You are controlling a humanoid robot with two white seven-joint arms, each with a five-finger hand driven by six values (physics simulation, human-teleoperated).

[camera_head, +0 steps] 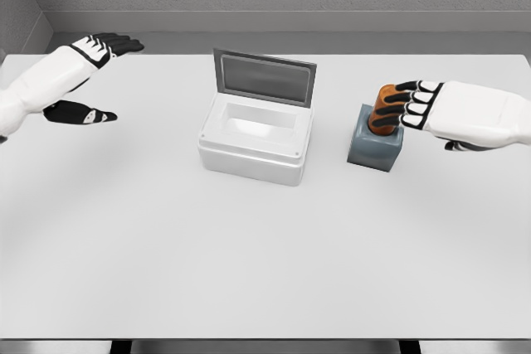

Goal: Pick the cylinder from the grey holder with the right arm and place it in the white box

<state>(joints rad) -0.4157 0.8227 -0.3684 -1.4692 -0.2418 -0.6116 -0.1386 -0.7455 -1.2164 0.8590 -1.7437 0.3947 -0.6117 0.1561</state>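
right hand [404, 107] fingers extended over cylinder [381, 112], in grey holder [373, 148]

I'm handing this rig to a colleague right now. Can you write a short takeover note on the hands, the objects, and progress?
Right hand: fingers reaching out over the orange cylinder, which sits in the grey holder.
Left hand: open, idle at the far left of the table.
White box: centre of the table, lid up, nothing visible inside.
Done: most of the reach.
Left: grasp the cylinder, lift it out, carry it left, release it in the box.
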